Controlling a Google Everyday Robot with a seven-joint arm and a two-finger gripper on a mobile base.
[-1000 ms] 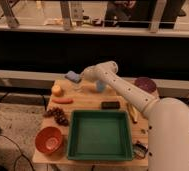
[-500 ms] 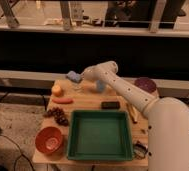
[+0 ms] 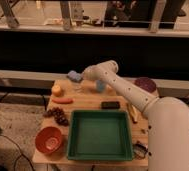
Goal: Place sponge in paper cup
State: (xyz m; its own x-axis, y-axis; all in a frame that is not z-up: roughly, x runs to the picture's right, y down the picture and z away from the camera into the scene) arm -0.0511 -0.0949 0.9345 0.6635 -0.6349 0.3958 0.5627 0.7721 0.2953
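Observation:
The light-blue sponge (image 3: 74, 76) is at the tip of my gripper (image 3: 81, 76), held above the far left part of the wooden table (image 3: 88, 100). The gripper looks shut on it. The paper cup (image 3: 78, 87), small, pale and slightly see-through, stands on the table just below the sponge and gripper. My white arm reaches in from the lower right across the table's back.
A blue cup (image 3: 100, 86) stands right of the paper cup. A purple bowl (image 3: 145, 84) is at the back right. A green tray (image 3: 99, 135) fills the front middle, an orange bowl (image 3: 50, 140) the front left. Fruit (image 3: 57, 90), grapes (image 3: 58, 116) and a black block (image 3: 110, 105) lie between.

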